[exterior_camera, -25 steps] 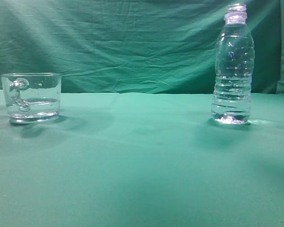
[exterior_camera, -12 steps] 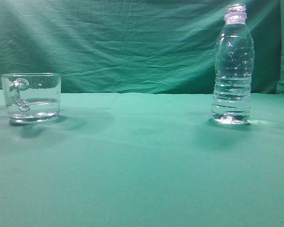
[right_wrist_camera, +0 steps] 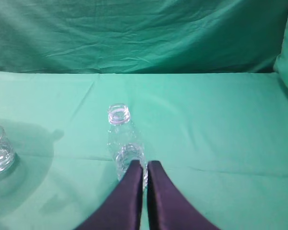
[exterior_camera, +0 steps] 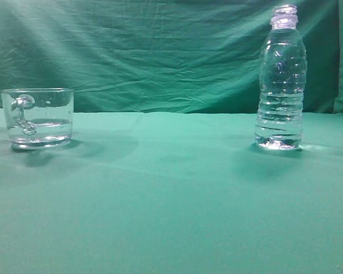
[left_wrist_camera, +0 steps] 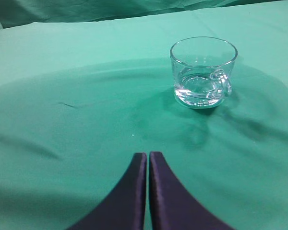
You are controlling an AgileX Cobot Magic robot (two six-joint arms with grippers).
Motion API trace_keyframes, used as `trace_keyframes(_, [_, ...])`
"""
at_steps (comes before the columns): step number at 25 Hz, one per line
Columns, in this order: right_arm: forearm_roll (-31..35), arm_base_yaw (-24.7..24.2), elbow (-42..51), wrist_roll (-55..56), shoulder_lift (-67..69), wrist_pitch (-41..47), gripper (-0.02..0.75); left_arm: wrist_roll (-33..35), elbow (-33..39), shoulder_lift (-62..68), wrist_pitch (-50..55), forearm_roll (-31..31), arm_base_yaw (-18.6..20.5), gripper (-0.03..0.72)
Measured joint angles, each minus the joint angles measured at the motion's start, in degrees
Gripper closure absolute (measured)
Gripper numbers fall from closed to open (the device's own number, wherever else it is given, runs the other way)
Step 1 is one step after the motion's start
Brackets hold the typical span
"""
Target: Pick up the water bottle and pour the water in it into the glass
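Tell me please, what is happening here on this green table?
Nothing is being handled any more. The bottle stands upright and uncapped on the right of the green cloth, with water in it. The glass stands far to its left and has a little water at the bottom. The left hand is shut, above the cloth near the glass. The right hand is also shut, pointing toward the bottle and holding nothing.

One water bottle (exterior_camera: 280,80), one glass (exterior_camera: 38,117), two closed grippers: left gripper (left_wrist_camera: 148,158), right gripper (right_wrist_camera: 145,166).
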Motion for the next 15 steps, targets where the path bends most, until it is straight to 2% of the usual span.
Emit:
trace_keyframes(4, [0.1,0.0,0.0,-1.14,-1.2,4.73,0.738,0.0,0.0,0.0,0.0,0.0,0.0,0.688])
trace_keyframes(8, [0.1,0.0,0.14,-7.72,-1.2,7.2,0.738,0.0,0.0,0.0,0.0,0.0,0.0,0.688])
trace_keyframes(12, [-0.01,-1.36,3.54,-11.12,-3.87,4.66,0.738,0.0,0.0,0.0,0.0,0.0,0.0,0.688])
trace_keyframes(15, [-0.01,-4.24,8.77,-11.4,-7.94,-0.21,0.738,0.0,0.0,0.0,0.0,0.0,0.0,0.688])
